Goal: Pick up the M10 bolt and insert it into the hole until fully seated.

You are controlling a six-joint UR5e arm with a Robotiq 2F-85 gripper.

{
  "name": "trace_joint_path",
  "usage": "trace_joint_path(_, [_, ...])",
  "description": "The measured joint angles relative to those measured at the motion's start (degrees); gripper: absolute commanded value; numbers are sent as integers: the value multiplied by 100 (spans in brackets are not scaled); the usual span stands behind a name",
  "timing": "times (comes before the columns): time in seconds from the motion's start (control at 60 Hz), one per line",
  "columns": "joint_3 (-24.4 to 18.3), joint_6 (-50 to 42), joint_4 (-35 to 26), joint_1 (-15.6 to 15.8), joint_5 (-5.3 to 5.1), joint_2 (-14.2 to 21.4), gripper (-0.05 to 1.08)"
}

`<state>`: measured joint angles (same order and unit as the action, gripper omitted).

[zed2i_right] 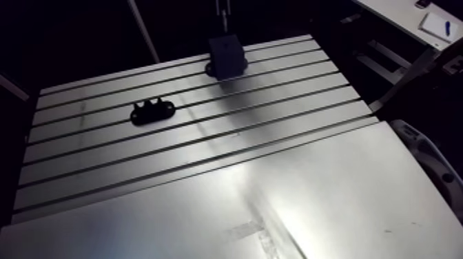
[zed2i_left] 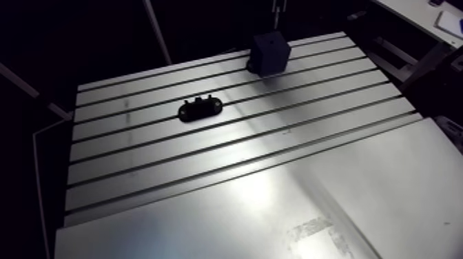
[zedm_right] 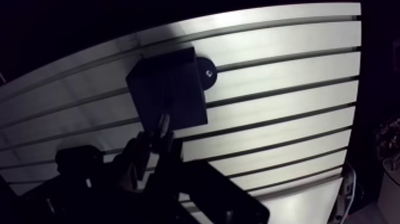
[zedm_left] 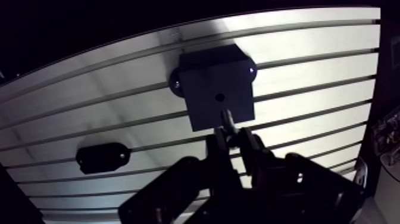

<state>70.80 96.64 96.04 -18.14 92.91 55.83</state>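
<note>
A black block (zedm_left: 217, 89) stands on the slotted table, with a small round hole (zedm_left: 219, 96) in its top face. In the wrist view my gripper (zedm_left: 231, 136) is shut on the M10 bolt (zedm_left: 227, 119). The bolt's shank sticks out ahead of the fingertips and points at the block. Its tip lies just short of the hole, above the block's near edge. In the arm view the block (zed2i_left: 269, 52) sits at the back of the table, and only a thin pale part of the gripper (zed2i_left: 277, 7) shows above it.
A low black oval holder (zed2i_left: 200, 108) with small pegs lies on the table to the left of the block. The slotted table (zed2i_left: 138, 148) gives way to a smooth metal plate (zed2i_left: 358, 193) in front. A round black foot (zedm_right: 208, 73) sticks out from under the block.
</note>
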Motion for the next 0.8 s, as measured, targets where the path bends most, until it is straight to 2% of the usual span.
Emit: trace_joint_path(0.8, [43,-15,69,-33,-6,-129,108])
